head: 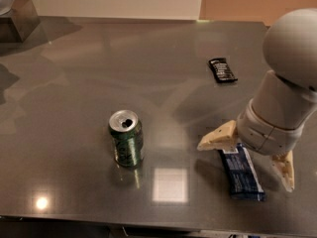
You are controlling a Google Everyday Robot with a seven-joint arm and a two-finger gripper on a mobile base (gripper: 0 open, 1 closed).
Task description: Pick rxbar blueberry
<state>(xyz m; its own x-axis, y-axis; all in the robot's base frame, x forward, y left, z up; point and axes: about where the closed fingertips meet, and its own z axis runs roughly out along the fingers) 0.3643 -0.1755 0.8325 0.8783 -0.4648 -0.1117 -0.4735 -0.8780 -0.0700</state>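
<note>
The rxbar blueberry lies flat near the front right of the grey table, a dark blue wrapper with a paler panel. My gripper hangs right over its far end, open, with one cream finger to the bar's left and the other finger to its right. The bar's far end is hidden under my wrist. The fingers straddle the bar and do not hold it.
A green soda can stands upright left of centre. A small black wrapped bar lies further back on the right. The table's front edge runs just below the blue bar. A dark block sits at the back left corner.
</note>
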